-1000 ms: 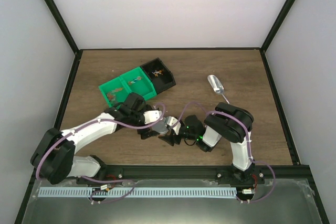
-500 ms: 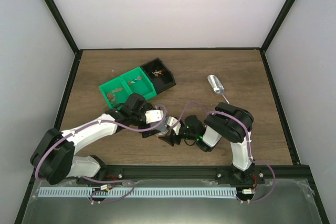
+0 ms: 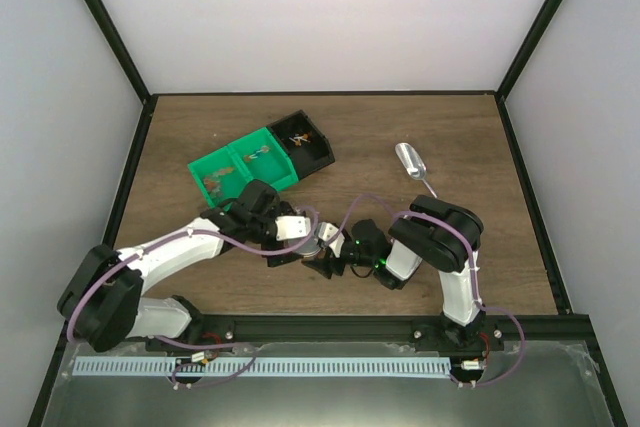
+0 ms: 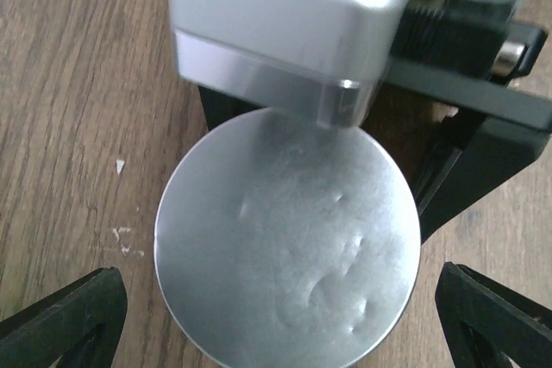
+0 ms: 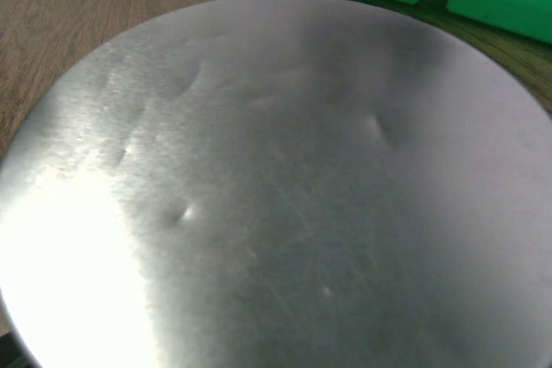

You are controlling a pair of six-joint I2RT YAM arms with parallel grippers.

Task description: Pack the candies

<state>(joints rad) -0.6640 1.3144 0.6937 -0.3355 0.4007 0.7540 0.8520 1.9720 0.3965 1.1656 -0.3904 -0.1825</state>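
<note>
Beyond left pincer [image 4: 280, 309], candies [image 3: 212, 184] in green bin [image 3: 240, 145]; pincer spread wide (straddling lid [image 4: 289, 239]).

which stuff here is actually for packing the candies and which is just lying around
For the job: candies, green tray, black bin, round metal lid.
Lying about, as far as I can tell: silver scoop, off to the side and untouched; white crumbs beside the lid.

The brown wooden table [image 3: 470, 137] carries a green tray [image 3: 235, 169] with a black box [image 3: 303, 139] just beside it, and, well apart on the right, a silver scoop [image 3: 412, 165].
</note>
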